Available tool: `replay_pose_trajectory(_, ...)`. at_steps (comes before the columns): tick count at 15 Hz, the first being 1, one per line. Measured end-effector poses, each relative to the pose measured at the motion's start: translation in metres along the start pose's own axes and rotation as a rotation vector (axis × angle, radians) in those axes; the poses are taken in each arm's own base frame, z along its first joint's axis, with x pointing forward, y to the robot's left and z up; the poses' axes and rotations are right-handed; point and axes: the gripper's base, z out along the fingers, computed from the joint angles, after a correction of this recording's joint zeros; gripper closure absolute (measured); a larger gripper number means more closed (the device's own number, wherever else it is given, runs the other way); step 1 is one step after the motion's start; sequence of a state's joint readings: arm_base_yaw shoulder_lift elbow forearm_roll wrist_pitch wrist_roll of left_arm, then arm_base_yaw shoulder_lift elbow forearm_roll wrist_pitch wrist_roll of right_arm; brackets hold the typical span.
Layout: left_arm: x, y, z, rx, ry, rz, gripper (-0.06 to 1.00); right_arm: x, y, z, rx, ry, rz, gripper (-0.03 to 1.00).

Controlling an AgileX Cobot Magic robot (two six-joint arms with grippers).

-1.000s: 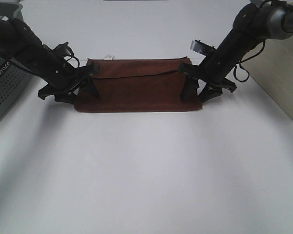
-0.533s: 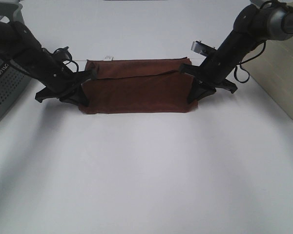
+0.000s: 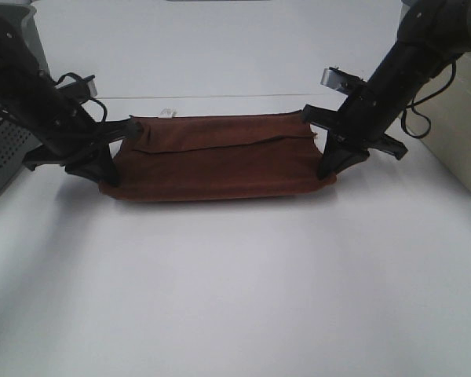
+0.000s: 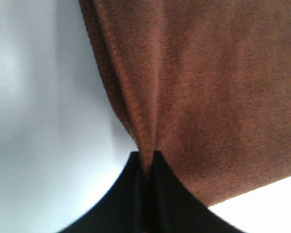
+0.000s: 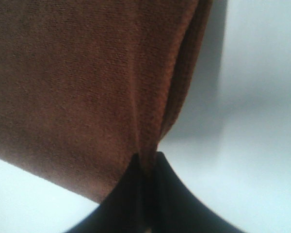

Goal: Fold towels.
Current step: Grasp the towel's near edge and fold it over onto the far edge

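Stretching across the white table (image 3: 235, 298), the reddish-brown towel (image 3: 212, 161) is folded into a long band, with a gently curving near edge and an upper layer that ends in a crooked line along its far half. At the band's two ends the left tool (image 3: 110, 167) and the right tool (image 3: 327, 164) each hold it, and both wrist views show the jaws pressed narrow on a pinch of cloth. Farther back a small white tag (image 3: 169, 112) sits by the towel's far left corner, a grey perforated bin (image 3: 0, 161) stands at the left and a pale box (image 3: 459, 133) at the right.
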State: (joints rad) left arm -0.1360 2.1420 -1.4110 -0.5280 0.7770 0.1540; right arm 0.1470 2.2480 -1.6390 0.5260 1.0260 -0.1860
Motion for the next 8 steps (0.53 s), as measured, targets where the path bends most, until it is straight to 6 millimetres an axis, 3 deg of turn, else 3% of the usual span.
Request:
replay_pose_trajectory(1, 0.011, 0.003, -0.002, -0.009, 0.011, -0.009, 0.94, 0.020, -0.003, 0.002, 0.009, 0.010, 0.011, 0.97)
replay_pose_trajectory(3, 0.029, 0.007, -0.002, -0.025, 0.027, -0.024, 0.94, 0.039, -0.005, 0.005, 0.012, 0.009, 0.031, 0.97)
replay_pose_trajectory(4, 0.046, 0.012, -0.001, -0.043, 0.040, -0.037, 0.94, 0.050, -0.006, 0.008, 0.008, 0.020, 0.036, 0.97)
replay_pose_trajectory(6, 0.058, 0.015, -0.003, -0.051, 0.045, -0.045, 0.94, 0.071, -0.011, 0.015, 0.002, 0.051, 0.045, 0.97)
replay_pose_trajectory(8, 0.063, 0.016, -0.003, -0.055, 0.052, -0.048, 0.94, 0.077, -0.012, 0.019, -0.003, 0.063, 0.047, 0.97)
